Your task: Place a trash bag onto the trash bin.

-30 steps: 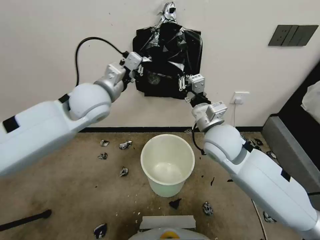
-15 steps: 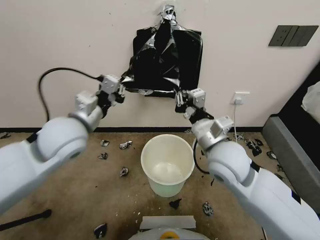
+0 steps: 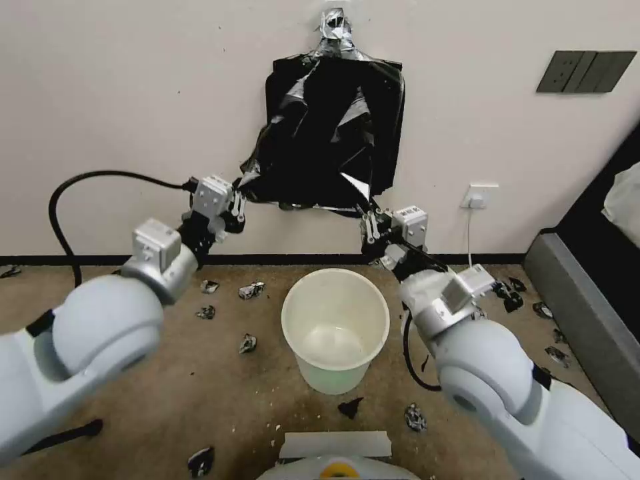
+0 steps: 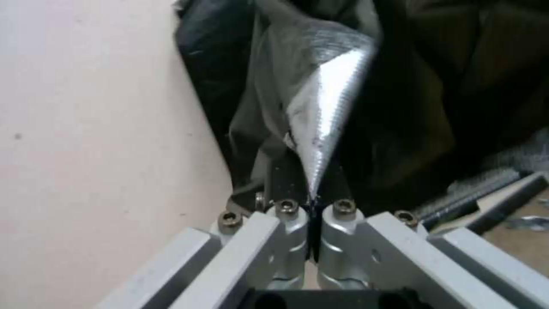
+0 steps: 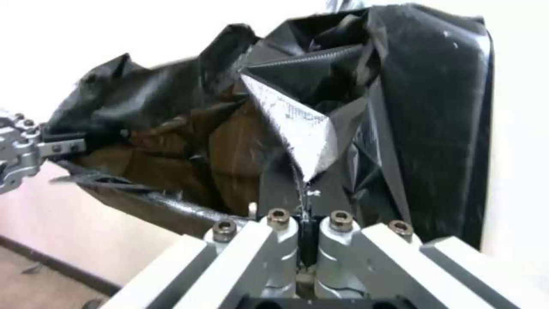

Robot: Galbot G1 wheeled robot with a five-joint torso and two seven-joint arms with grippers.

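From the head camera we see the trash bag [image 3: 320,140] hanging on the wall from a silvery taped top, its lower edge stretched out between our two arms. Our left claw [image 3: 238,203] pinches the bag's lower left corner, and our right claw [image 3: 369,225] pinches the lower right corner. The trash bin [image 3: 335,328] stands upright on the brown floor [image 3: 167,387] just below the bag, its mouth open. Small black scraps [image 3: 248,343] lie scattered around the bin.

On the left wrist camera, our left claw [image 4: 313,206] is closed tight, a shiny fold of the trash bag [image 4: 326,124] squeezed between its fingers, beside the pale wall.

On the right wrist camera, our right claw [image 5: 304,216] is likewise clamped on a pointed fold of the trash bag [image 5: 297,124]. The bag's mouth gapes open, and our left claw [image 5: 23,146] holds its far corner.
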